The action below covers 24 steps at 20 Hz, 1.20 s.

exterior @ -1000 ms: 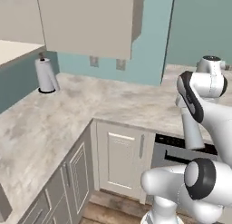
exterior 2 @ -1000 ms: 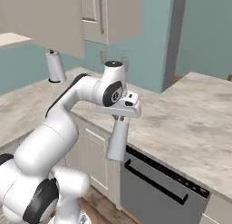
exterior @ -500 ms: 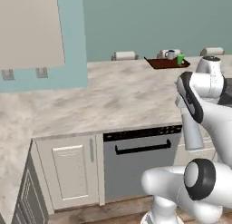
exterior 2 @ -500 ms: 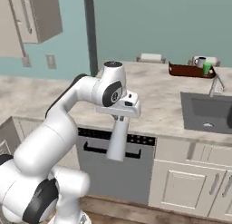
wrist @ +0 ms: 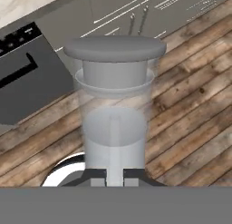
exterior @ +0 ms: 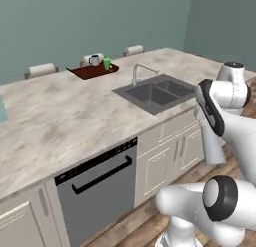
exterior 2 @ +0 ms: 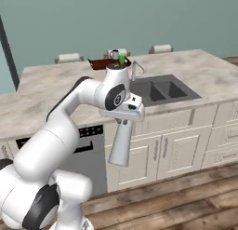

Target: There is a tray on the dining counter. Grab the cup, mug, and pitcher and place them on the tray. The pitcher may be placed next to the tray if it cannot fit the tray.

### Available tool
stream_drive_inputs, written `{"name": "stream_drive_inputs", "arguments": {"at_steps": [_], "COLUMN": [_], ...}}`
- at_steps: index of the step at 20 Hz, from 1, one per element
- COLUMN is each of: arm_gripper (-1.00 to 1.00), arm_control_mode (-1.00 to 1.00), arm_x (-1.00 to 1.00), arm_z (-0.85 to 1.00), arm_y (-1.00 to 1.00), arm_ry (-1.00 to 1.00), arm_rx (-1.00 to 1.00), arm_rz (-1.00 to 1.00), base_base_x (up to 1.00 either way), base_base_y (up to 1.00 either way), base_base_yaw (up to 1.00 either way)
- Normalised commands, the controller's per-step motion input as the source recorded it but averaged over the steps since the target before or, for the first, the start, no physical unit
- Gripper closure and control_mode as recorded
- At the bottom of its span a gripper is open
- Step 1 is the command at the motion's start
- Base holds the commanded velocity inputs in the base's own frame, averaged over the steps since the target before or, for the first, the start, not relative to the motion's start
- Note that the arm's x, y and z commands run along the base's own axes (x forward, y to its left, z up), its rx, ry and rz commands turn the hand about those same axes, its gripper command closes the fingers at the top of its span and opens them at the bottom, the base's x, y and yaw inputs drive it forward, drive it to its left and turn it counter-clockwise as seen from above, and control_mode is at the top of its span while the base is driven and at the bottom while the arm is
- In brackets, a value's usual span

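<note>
Carrying the pitcher [exterior 2: 120, 143] over, tool [wrist: 114, 175] clamped tight on it, hanging low by the cabinets.

Big marble-look tabletop [exterior: 60, 116] first: the reddish tray [exterior: 93, 71] sits at its far edge holding the navy mug [exterior: 94, 60] and green cup [exterior: 107, 64]. Keep that slim see-through glass upright; setting it beside looks safer.

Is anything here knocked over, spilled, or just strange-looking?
One oddity: the hand grips the pitcher hanging lid-down over the wooden floor, beside the cabinets, not upright. Nothing looks spilled. On the dining counter, the tray holds the green cup upright and another vessel too small to identify.
</note>
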Motion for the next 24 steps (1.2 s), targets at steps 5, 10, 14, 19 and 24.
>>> {"name": "stream_drive_inputs", "arguments": {"at_steps": [5, 10, 14, 19, 24], "arm_gripper": [1.00, 1.00, 1.00, 1.00, 1.00], "arm_control_mode": [1.00, 1.00, 1.00, 1.00, 1.00], "arm_x": [0.00, 0.00, 0.00, 0.00, 0.00], "arm_z": [0.00, 0.00, 0.00, 0.00, 0.00], "arm_y": [0.00, 0.00, 0.00, 0.00, 0.00], "arm_ry": [0.00, 0.00, 0.00, 0.00, 0.00], "arm_rx": [0.00, 0.00, 0.00, 0.00, 0.00], "arm_rz": [0.00, 0.00, 0.00, 0.00, 0.00], "base_base_x": [0.03, 0.24, 0.44, 0.55, 0.73], "base_base_y": [-0.24, -0.15, -0.02, 0.00, 0.05], "base_base_yaw": [-0.70, -0.68, -0.65, -0.62, -0.52]}}
